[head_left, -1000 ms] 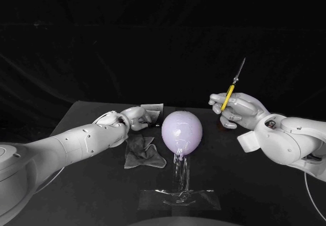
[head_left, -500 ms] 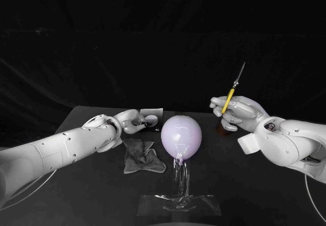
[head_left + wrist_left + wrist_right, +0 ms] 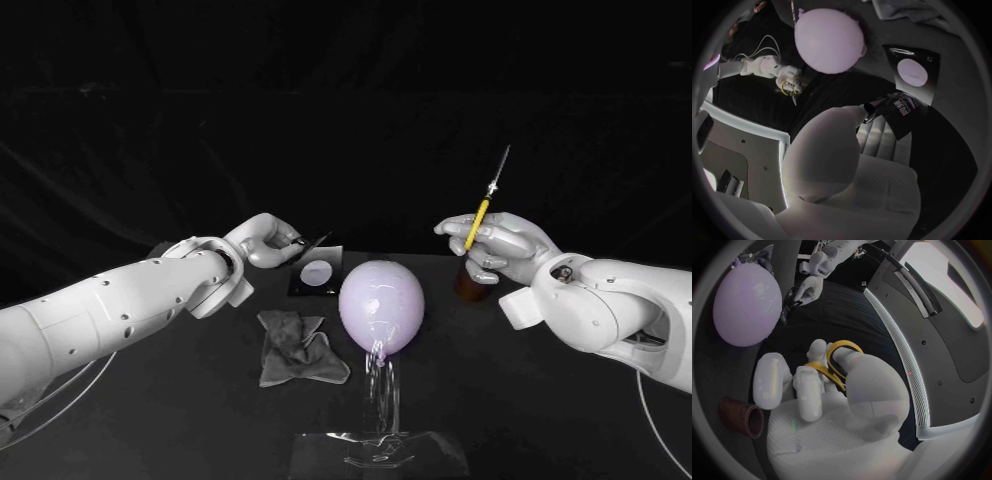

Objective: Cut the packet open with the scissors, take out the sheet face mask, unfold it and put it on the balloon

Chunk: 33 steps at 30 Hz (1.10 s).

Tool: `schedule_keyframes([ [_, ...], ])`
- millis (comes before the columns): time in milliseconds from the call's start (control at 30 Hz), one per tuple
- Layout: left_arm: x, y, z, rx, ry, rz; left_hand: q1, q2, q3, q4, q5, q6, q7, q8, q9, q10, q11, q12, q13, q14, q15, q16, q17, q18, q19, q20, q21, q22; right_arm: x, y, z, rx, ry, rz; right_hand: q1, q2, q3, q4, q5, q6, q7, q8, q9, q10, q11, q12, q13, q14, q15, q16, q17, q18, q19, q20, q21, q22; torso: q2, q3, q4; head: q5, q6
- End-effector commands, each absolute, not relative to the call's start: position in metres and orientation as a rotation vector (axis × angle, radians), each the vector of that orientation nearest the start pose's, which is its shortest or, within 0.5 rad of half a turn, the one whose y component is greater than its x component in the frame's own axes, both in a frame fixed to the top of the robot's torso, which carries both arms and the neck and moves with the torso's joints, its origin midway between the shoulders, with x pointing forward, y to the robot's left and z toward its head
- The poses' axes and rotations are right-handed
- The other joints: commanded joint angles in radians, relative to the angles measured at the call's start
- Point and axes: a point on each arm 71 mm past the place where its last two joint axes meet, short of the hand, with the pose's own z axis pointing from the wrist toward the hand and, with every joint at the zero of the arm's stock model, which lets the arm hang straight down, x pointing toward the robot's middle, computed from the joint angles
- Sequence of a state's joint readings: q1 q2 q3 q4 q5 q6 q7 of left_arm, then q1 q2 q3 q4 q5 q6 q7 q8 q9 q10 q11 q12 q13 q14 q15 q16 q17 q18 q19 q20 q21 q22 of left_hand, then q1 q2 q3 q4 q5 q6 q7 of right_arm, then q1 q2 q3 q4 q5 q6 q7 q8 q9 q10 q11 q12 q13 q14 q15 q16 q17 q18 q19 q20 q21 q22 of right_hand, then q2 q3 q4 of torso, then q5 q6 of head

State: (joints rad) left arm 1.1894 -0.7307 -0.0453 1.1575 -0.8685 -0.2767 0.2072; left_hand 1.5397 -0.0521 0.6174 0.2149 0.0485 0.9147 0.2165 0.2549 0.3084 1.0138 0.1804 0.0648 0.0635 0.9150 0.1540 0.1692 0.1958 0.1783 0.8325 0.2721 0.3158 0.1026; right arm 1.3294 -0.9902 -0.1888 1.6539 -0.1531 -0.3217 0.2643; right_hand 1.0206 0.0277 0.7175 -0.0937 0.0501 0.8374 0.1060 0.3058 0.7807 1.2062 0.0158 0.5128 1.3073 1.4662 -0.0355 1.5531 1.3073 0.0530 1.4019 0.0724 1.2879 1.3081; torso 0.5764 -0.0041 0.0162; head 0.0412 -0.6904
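While the left hand (image 3: 264,240) hovers at the far left of the black table (image 3: 548,400), its thumb and a fingertip pinch the edge of a dark, flat foil packet with small print; the other fingers are curled loosely beside the pinch. The packet hangs slanted just left of the far end of the balloon. I cannot tell whether its lower edge touches the table.

A pale lilac, egg-shaped balloon (image 3: 382,295) sits at the middle of the table on a clear plastic stand (image 3: 384,400), whose flat base lies at the near edge. Left of the balloon and nearer than the packet lies a crumpled grey cloth (image 3: 300,345), apart from both hands.

On the right, the right hand (image 3: 500,245) is raised above the table with its fingers wrapped through and around the yellow loops of a pair of yellow-handled metal scissors (image 3: 483,210). The thin blades point up and slightly to the right and look pressed together into a single line. The scissors are well apart from the packet, with the balloon between them. Just behind and below this hand stands a small brown cup (image 3: 470,282), right of the balloon.
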Motion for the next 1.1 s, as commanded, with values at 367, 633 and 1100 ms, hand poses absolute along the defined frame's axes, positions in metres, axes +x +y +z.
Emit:
schedule_keyframes([
  [367,0.524,0.225,-0.153,-0.910,1.470,-1.749,-0.029,0.015,0.026,-0.008,0.000,0.011,-0.005,0.013,0.007,0.030,-0.006,0.000,-0.001,0.027,-0.006,0.009,0.002,0.005,0.032,-0.016,0.026,0.010,0.476,-0.238,-0.171,0.880,1.593,1.353,0.105,-0.009,-0.047,-0.082,-0.002,-0.026,0.037,-0.111,-0.118,0.354,0.039,1.005,0.228,0.105,0.015,0.018,0.264,0.000,0.039,0.014,0.071,0.147,-0.002,0.0014,0.0010,-0.035,0.064],
  [633,0.513,0.207,-0.142,-0.988,1.441,-2.036,-0.046,0.026,0.031,-0.006,0.000,0.015,-0.012,0.023,0.016,0.048,-0.013,0.002,0.000,0.039,-0.011,0.010,0.003,0.004,0.033,-0.018,0.025,0.008,0.476,-0.228,-0.173,0.860,1.592,1.366,0.105,-0.066,-0.084,-0.105,-0.002,-0.050,0.027,-0.158,-0.160,0.354,0.032,1.002,0.227,0.105,0.012,0.018,0.264,-0.003,0.045,0.013,0.083,0.155,0.002,0.0012,-0.0004,-0.053,0.089],
  [1100,0.507,0.186,-0.138,-1.011,1.453,-2.177,-0.063,0.033,0.043,-0.020,0.000,-0.002,-0.011,0.028,0.030,0.044,-0.013,-0.003,-0.001,0.047,-0.014,0.004,0.003,0.008,0.075,-0.031,0.040,0.009,0.471,-0.214,-0.171,0.832,1.591,1.419,0.127,-0.103,-0.150,-0.116,-0.002,-0.184,0.005,-0.240,-0.249,0.352,-0.009,0.993,0.220,0.105,-0.023,0.018,0.264,-0.003,0.046,-0.017,0.087,0.159,0.001,0.0028,-0.0008,-0.104,0.105],
])
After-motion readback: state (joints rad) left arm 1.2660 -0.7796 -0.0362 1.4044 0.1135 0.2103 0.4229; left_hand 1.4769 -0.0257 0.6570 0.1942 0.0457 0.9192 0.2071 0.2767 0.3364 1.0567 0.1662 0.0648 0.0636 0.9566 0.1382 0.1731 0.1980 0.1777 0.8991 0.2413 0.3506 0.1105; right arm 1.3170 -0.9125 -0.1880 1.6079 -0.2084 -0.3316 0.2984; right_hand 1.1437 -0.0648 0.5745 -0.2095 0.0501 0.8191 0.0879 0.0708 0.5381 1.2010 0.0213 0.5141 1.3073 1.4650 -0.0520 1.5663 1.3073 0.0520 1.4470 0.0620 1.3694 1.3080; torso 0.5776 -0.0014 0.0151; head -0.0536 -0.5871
